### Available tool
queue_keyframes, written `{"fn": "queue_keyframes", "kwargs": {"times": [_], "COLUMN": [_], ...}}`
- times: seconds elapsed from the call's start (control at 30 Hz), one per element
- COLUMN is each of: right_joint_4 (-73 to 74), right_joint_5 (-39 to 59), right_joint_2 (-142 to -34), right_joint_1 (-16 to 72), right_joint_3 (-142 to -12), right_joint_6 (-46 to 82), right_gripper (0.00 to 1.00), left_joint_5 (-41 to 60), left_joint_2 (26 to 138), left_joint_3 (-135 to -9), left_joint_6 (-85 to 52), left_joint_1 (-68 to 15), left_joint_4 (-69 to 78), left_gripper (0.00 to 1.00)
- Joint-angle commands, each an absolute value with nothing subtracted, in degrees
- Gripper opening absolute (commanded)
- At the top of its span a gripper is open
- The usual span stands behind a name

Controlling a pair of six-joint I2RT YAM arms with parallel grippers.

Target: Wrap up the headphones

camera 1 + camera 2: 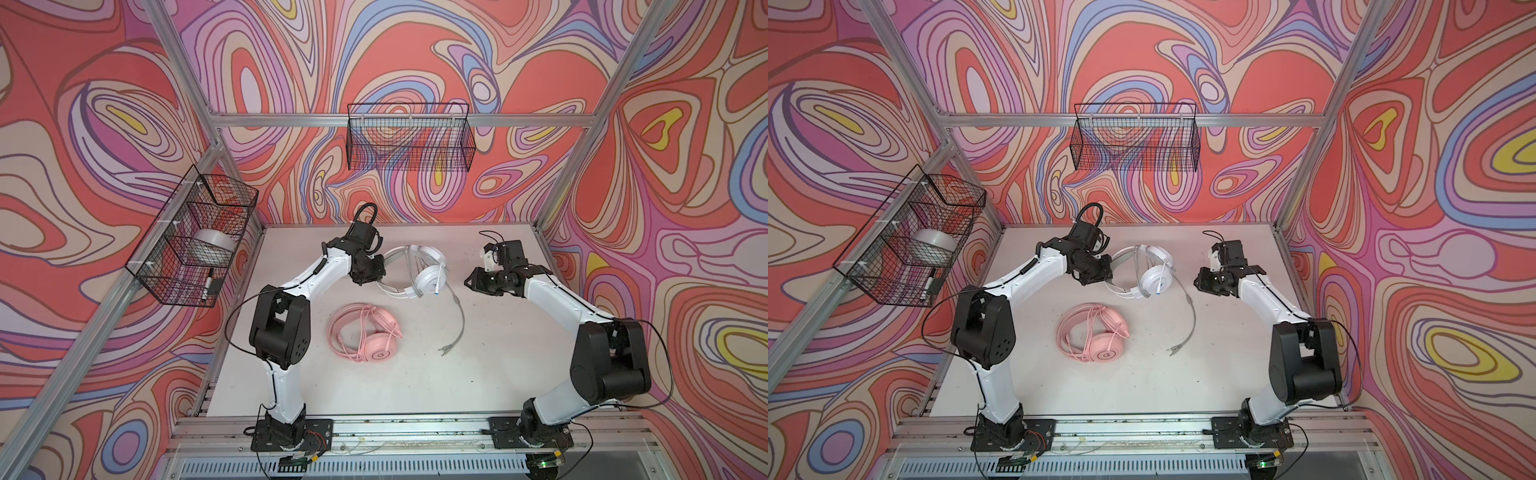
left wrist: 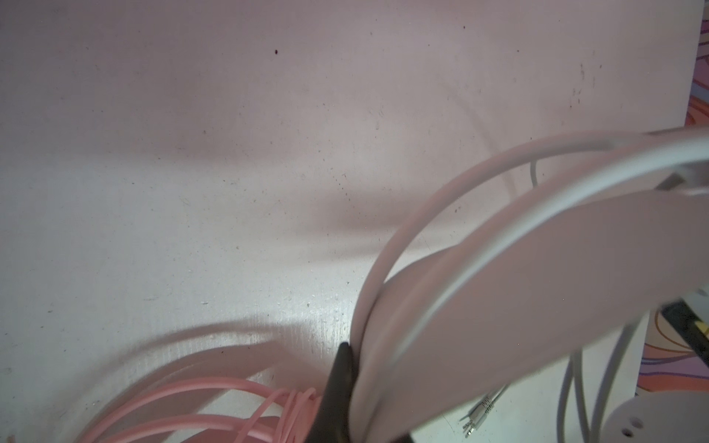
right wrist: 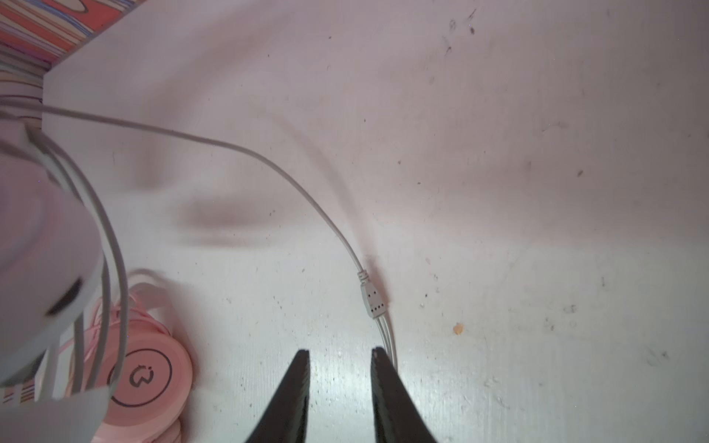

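The white headphones (image 1: 430, 277) hang tilted above the table, with my left gripper (image 1: 385, 262) shut on their headband (image 2: 498, 291). One black finger (image 2: 337, 383) shows against the band; the other is hidden behind it. Their grey cable (image 1: 460, 316) is looped over the earcup and trails down to the table, ending in plugs (image 1: 444, 352). The pink headphones (image 1: 365, 336) lie flat nearer the front, with their pink cable coiled around them. My right gripper (image 1: 471, 282) is open just right of the white earcup, with nothing between its fingers. The cable's splitter (image 3: 371, 301) lies beside one fingertip.
A wire basket (image 1: 195, 241) on the left wall holds a tape roll and a marker. A second wire basket (image 1: 409, 139) hangs on the back wall. Aluminium frame posts stand at the table's back corners, and the patterned walls close it in.
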State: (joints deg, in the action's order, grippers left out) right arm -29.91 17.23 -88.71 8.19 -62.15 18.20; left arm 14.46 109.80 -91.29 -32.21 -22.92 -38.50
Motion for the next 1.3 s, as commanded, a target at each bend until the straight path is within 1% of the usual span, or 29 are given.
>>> {"fn": "queue_keyframes", "kwargs": {"times": [0.0,0.1,0.27,0.47,0.63,0.93,1.27], "right_joint_4": [-36.40,-37.78,-39.65,-42.85,-42.42,-38.89,-36.31], "right_joint_5": [12.91,10.26,3.47,0.42,1.09,1.87,2.84], "right_joint_2": [-85.72,-82.22,-77.58,-77.16,-78.28,-86.10,-91.39], "right_joint_1": [11.91,15.62,23.38,28.87,30.57,32.05,32.43], "right_joint_3": [-59.85,-57.25,-53.48,-50.19,-48.02,-48.71,-48.43], "right_joint_6": [21.32,25.07,34.37,42.43,46.02,49.37,49.66], "right_gripper": [0.31,0.31,0.35,0.37,0.38,0.38,0.37], "left_joint_5": [14.30,13.90,12.21,11.34,10.89,10.56,11.04], "left_joint_2": [109.68,110.30,110.83,111.53,112.85,113.75,115.65], "left_joint_3": [-91.89,-91.76,-91.92,-92.35,-94.21,-96.20,-98.49], "left_joint_6": [-34.60,-35.45,-36.77,-37.95,-37.37,-35.88,-35.50], "left_joint_1": [-22.76,-22.74,-22.76,-22.73,-22.76,-22.76,-22.65], "left_joint_4": [-36.71,-36.56,-36.99,-37.18,-40.18,-42.83,-43.76], "left_gripper": [0.00,0.00,0.00,0.00,0.00,0.00,0.00]}}
